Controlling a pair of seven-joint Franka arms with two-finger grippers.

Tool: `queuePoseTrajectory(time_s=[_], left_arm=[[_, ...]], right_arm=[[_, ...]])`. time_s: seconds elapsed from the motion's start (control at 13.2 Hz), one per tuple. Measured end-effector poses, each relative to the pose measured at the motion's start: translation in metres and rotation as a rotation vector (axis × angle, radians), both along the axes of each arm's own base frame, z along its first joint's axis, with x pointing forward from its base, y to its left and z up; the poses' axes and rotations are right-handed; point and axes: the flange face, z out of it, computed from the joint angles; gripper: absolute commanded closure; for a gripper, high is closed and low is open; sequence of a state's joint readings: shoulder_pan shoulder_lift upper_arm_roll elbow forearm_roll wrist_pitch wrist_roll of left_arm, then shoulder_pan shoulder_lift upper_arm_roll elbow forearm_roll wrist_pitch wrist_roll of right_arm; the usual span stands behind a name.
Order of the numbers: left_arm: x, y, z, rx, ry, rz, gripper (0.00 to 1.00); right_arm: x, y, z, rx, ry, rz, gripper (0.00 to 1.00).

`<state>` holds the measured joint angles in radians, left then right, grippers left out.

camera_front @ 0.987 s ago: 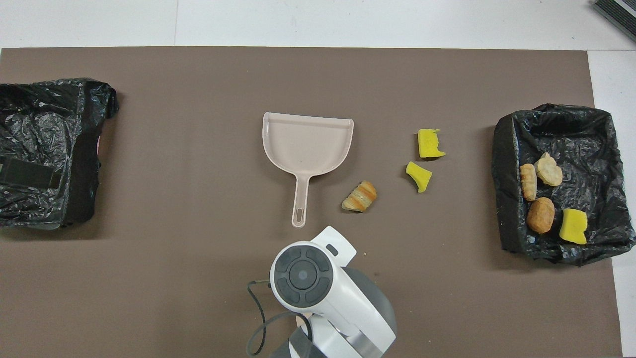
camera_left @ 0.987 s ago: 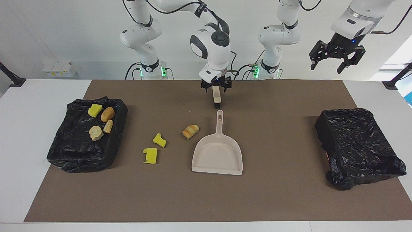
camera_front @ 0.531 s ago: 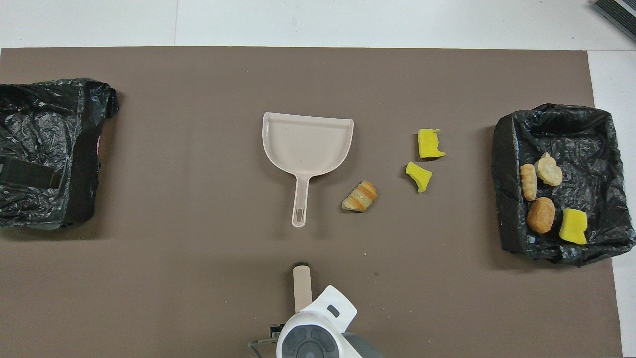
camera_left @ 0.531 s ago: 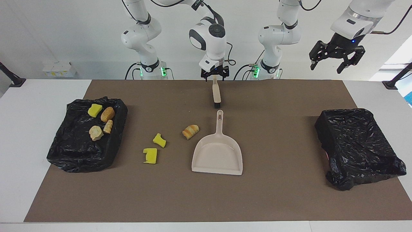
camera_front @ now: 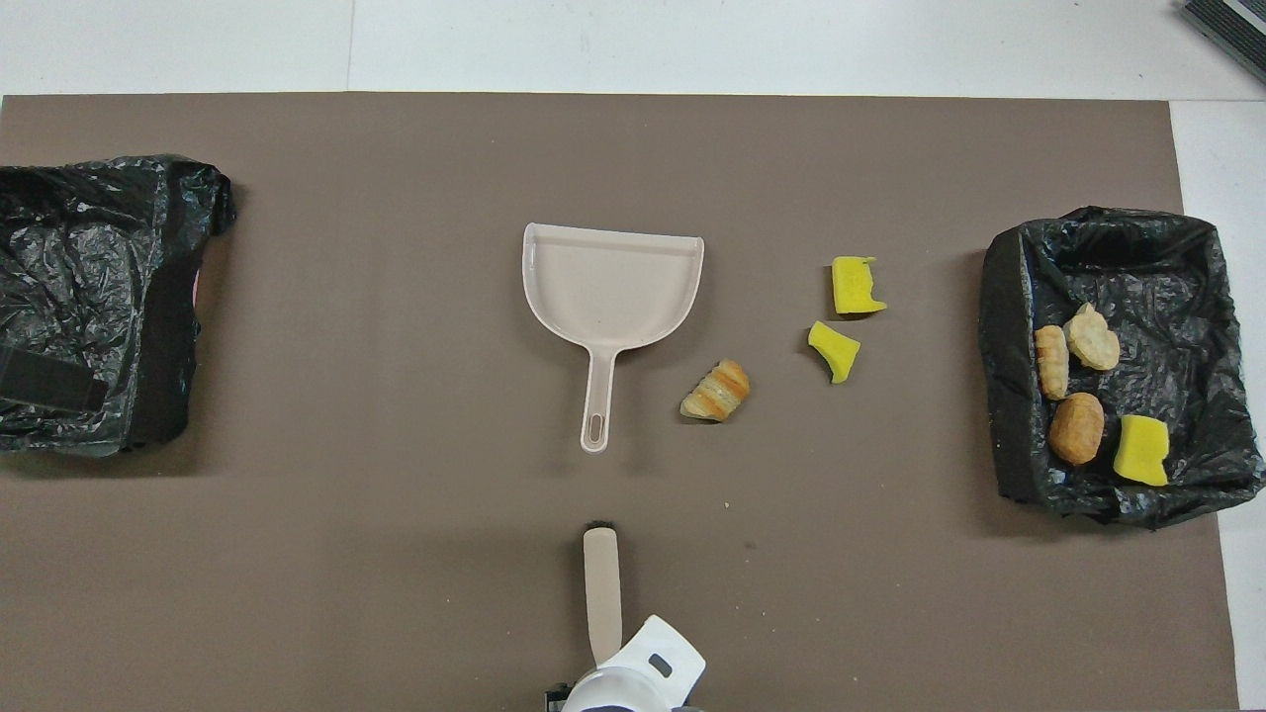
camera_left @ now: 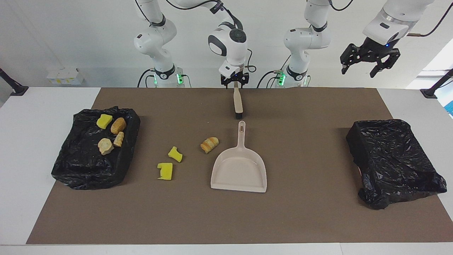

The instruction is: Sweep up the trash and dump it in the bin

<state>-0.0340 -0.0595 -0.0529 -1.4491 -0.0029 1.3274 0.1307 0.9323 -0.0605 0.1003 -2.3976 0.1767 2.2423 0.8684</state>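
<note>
White wall backs a brown mat (camera_left: 226, 219) (over a white table (camera_left: 32, 148)); right gripper (camera_left: 234, 83) is closing on a brush (camera_left: 238, 103), left gripper (camera_left: 370, 60) hangs splayed.

I read the mat (camera_left: 226, 219) as matt brown, paper-like. The dustpan (camera_left: 239, 171), frame centre, is smooth beige plastic with a faint sheen. Bin liners (camera_left: 393, 159) at both frame edges are crinkled glossy black film. Yellow scraps (camera_left: 165, 171) look porous sponge; the crusty piece (camera_left: 209, 144) looks bread-like, rough.
</note>
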Motion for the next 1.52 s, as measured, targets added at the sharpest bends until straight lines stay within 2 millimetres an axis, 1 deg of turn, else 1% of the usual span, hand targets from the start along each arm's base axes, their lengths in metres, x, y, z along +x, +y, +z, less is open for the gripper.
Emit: queuePoseTrajectory(time_s=[0.23,0.3,0.53,0.68,0.83,0.91,0.99,1.06,1.21,1.29,1.44,1.52], left_arm=[[-0.002,0.001,0.0,0.001,-0.002,0.004,0.0],[-0.002,0.001,0.0,0.001,-0.001,0.005,0.0],[0.0,0.001,0.001,0.0,-0.014,0.005,0.0],[0.002,0.001,0.002,-0.002,-0.033,0.004,0.0],[0.006,-0.002,0.005,-0.005,-0.072,0.0,0.0],[0.009,-0.004,0.006,-0.007,-0.098,-0.004,0.0],[0.012,-0.009,0.006,-0.009,-0.116,-0.012,0.0],[0.013,-0.018,0.003,-0.011,-0.121,-0.028,0.0],[0.017,-0.051,-0.011,-0.016,-0.127,-0.061,0.0],[0.018,-0.072,-0.021,-0.019,-0.13,-0.068,0.0],[0.021,-0.113,-0.044,-0.026,-0.13,-0.067,0.0],[0.022,-0.134,-0.058,-0.028,-0.125,-0.072,0.0]], right_arm=[[-0.008,0.004,-0.001,-0.003,0.002,0.018,0.61],[-0.009,0.004,-0.002,-0.003,0.002,0.019,0.72],[-0.009,0.004,-0.002,-0.004,0.003,0.019,1.0],[-0.009,0.005,0.0,-0.001,0.001,0.018,1.0],[-0.004,0.008,0.007,0.013,-0.006,0.012,1.0],[0.002,0.009,0.014,0.019,-0.007,0.004,1.0],[0.011,0.007,0.026,0.017,-0.001,-0.012,1.0],[0.026,0.0,0.043,0.012,0.008,-0.04,1.0],[0.055,-0.019,0.079,-0.009,0.037,-0.099,1.0],[0.069,-0.031,0.094,-0.026,0.058,-0.118,1.0],[0.097,-0.058,0.116,-0.06,0.098,-0.13,1.0],[0.114,-0.076,0.121,-0.083,0.093,-0.121,1.0]])
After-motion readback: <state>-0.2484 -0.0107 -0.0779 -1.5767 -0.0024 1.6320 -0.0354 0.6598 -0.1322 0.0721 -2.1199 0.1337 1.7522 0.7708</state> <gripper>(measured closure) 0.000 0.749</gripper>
